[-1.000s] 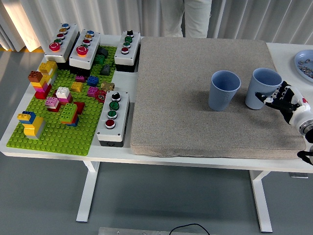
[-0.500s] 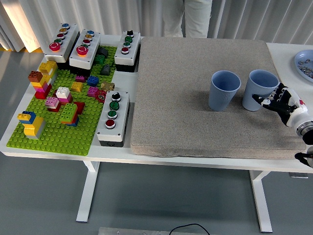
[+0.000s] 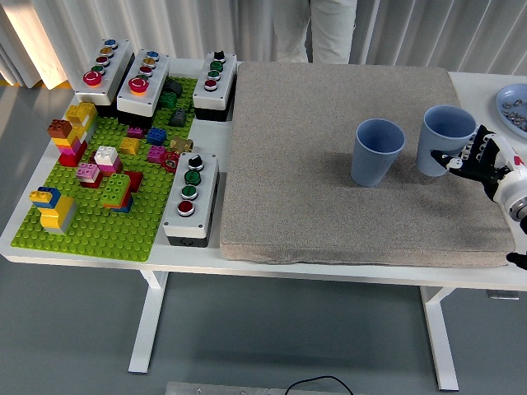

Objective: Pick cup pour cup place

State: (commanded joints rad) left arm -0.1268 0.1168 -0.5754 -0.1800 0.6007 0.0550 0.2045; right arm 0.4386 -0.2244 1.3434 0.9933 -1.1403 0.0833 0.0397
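Two light blue cups are over the grey mat [image 3: 329, 164]. The left cup [image 3: 376, 152] stands upright on the mat, right of its middle. The right cup [image 3: 443, 141] is held upright a little above the mat, with my right hand [image 3: 476, 159] shut on its right side. The hand is black and white and comes in from the right edge. No left hand shows.
A green baseplate [image 3: 90, 214] with several bricks lies at the left. Button boxes [image 3: 191, 197] stand around it. A blue plate [image 3: 512, 105] with small items sits at the far right edge. A person stands beyond the table's far side.
My right hand closed in on the right cup, nudged it left, then raised it slightly off the mat. The left cup stayed put.
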